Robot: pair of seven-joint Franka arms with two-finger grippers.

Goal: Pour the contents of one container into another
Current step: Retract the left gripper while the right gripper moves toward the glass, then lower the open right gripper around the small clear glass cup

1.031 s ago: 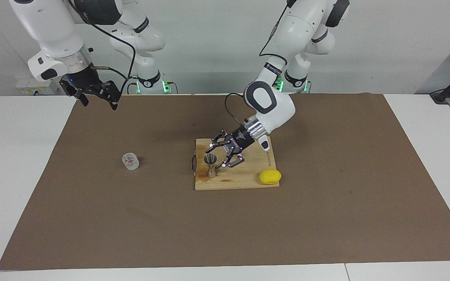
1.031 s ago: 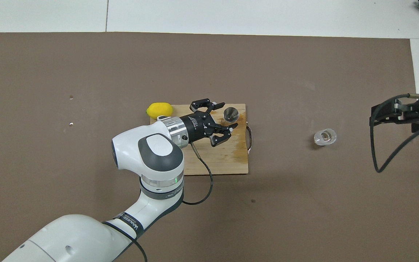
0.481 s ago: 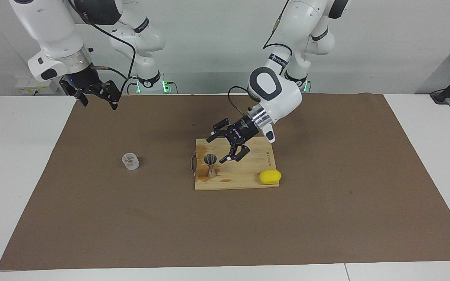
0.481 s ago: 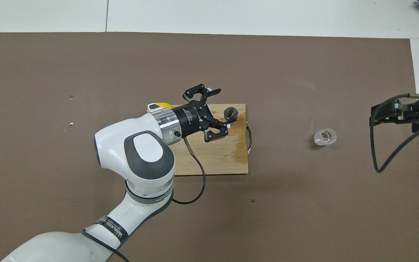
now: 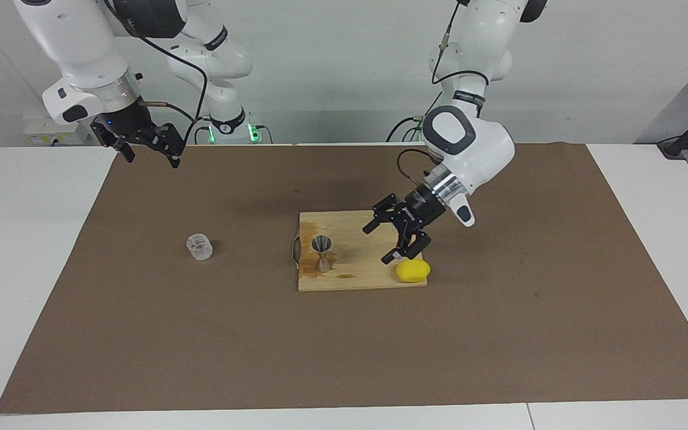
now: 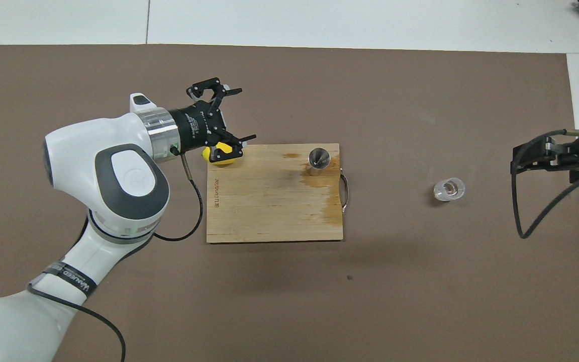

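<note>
So the steel jigger [image 5: 322, 253] is standing upright on the wooden cutting board [image 5: 362, 278], at the corner by the board's handle, and the little glass cup [image 5: 199, 246] sits on the brown mat [image 5: 200, 334] well apart from it, toward the right arm's end of the surface. The left claw [image 5: 389, 242] is spread wide with nothing in it, up in the air over the board's other end, right by the lemon [image 5: 413, 271]. The right claw [image 5: 150, 150] is spread too, holding nothing, hanging over the mat's edge at its own end, well clear of the cup.
</note>
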